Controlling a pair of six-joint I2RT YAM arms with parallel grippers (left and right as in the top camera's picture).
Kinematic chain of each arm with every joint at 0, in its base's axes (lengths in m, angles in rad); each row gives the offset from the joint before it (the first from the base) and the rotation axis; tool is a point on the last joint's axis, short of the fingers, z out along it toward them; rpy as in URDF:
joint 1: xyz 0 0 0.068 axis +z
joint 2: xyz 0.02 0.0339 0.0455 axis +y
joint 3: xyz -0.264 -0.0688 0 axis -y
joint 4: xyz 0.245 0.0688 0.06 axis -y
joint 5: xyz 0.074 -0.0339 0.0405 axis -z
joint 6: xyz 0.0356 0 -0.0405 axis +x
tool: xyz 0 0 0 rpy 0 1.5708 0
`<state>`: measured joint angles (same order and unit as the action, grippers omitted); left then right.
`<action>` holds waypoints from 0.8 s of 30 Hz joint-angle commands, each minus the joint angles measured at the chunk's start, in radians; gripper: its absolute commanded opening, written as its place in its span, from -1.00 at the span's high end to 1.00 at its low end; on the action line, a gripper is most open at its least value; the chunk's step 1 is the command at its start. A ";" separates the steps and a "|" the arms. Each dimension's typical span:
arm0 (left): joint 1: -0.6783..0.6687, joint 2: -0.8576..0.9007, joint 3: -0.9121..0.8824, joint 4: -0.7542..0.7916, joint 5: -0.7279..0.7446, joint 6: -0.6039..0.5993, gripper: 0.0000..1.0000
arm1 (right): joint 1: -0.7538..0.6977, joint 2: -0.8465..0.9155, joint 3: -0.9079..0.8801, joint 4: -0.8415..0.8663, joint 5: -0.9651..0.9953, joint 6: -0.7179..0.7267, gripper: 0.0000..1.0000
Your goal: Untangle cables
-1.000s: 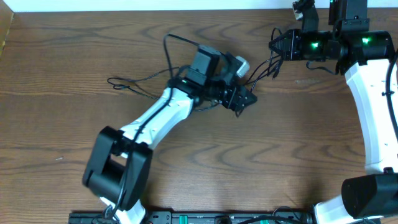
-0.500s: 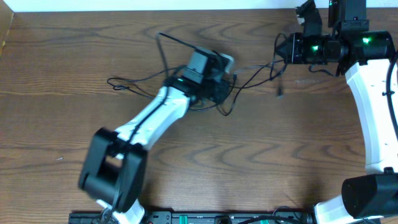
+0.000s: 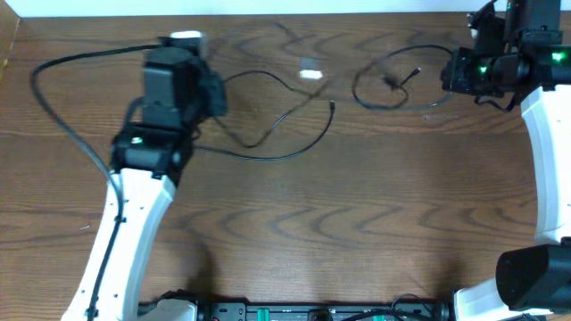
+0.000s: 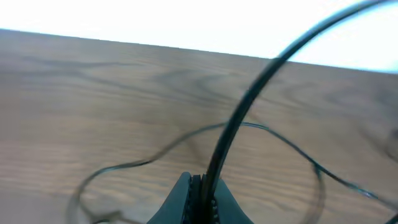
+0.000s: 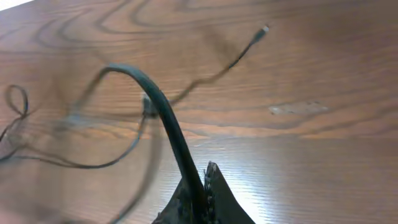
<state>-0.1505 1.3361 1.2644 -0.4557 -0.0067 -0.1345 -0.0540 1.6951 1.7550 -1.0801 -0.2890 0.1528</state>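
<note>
Since left arm [image 3: 129, 205] swung far left, left jaws and right jaws both clamped tight on black cable [image 4: 245, 99]; knot spreading, I judge.

Near half of the counter [image 3: 357, 232] is wide open for me, plenty of room to sweep through. Back strip's messier: black cable [image 3: 331, 111] loops sprawl across the middle.

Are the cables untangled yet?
Looks nearly done. Seen from above, the left cord and the right cord still cross in the middle. Each is in hand: left pincer and right pincer are shut on them. Left: checking the blurry white bit, laying both down.
</note>
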 commanded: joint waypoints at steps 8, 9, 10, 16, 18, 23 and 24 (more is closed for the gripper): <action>0.105 -0.043 0.010 -0.029 -0.023 -0.028 0.85 | -0.045 0.007 -0.010 -0.014 0.129 0.024 0.98; 0.103 -0.043 0.009 -0.034 -0.019 -0.028 0.85 | -0.042 0.007 -0.010 -0.013 0.089 -0.003 0.98; 0.101 -0.042 0.009 -0.039 -0.016 -0.028 0.85 | -0.040 0.007 -0.010 -0.012 0.043 -0.035 0.98; 0.100 -0.014 0.009 -0.111 0.079 -0.028 0.85 | -0.030 0.006 -0.010 0.043 -0.286 -0.196 0.98; 0.100 0.001 0.009 -0.142 0.096 -0.027 0.75 | -0.031 0.005 -0.009 0.082 -0.390 -0.215 0.98; 0.100 0.029 0.009 -0.185 0.102 -0.016 -0.40 | -0.031 0.005 -0.008 0.191 -0.581 -0.212 0.98; 0.100 0.030 0.009 -0.187 0.106 -0.016 -0.52 | -0.032 0.005 -0.008 0.208 -0.605 -0.206 0.98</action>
<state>-0.0498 1.3495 1.2644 -0.6327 0.0738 -0.1558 -0.0875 1.6951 1.7485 -0.9085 -0.6785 -0.0235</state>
